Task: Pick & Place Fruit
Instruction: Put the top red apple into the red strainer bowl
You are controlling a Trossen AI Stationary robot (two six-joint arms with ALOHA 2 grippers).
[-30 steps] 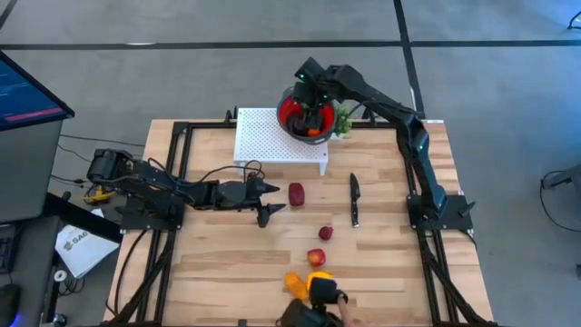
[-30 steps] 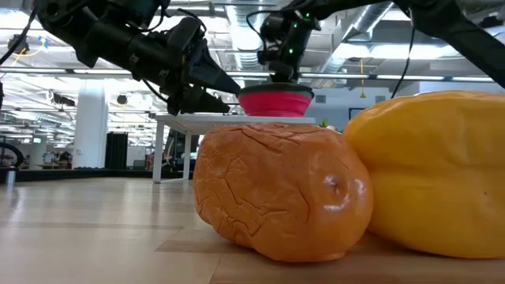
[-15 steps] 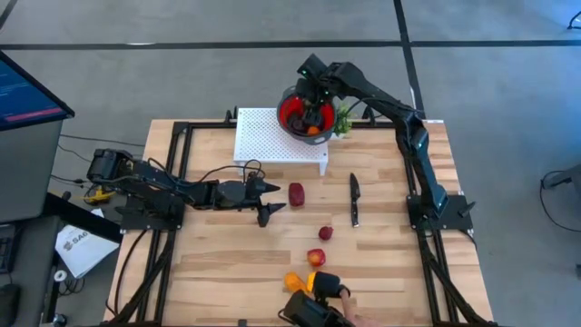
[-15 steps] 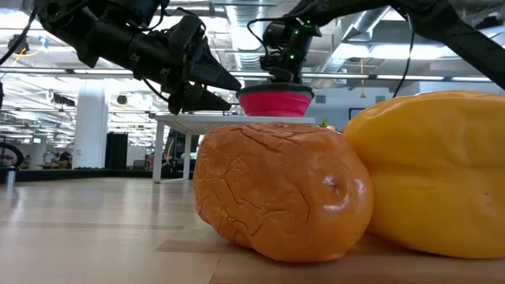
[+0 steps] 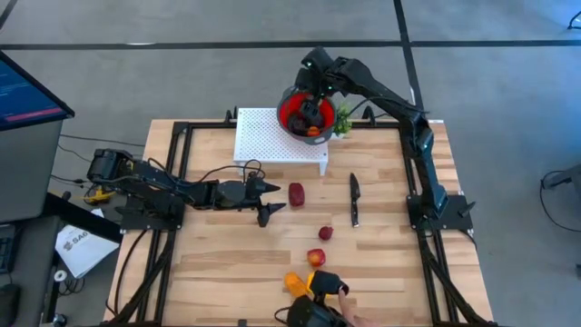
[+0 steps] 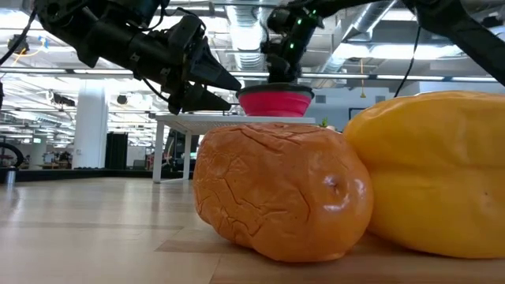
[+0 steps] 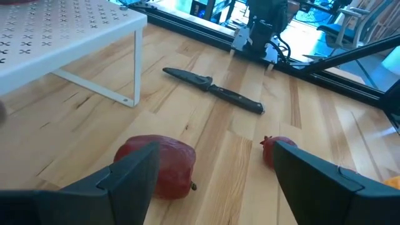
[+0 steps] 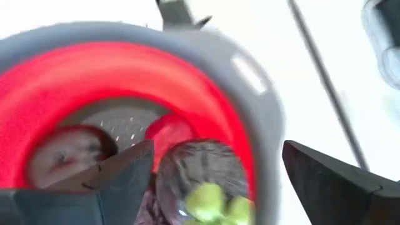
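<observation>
Loose fruit lies on the wooden table: a red piece, a small maroon one, another red one, and an orange piece against the larger yellow one at the near edge. More fruit, dark purple, red and orange, sits in the red bowl. My right gripper hangs open just above the bowl. My left gripper hovers open, level, just left of the first red piece.
The bowl stands on a white perforated rack at the far edge, with a green leafy piece beside it. A slim black knife lies right of the red fruit. Bare wood stretches along the table's left and right sides.
My right gripper has risen out of the bowl and drawn slightly toward the far edge; it now hangs above the rim. The fruit in the bowl stays put. My left arm and the loose fruit have kept still.
</observation>
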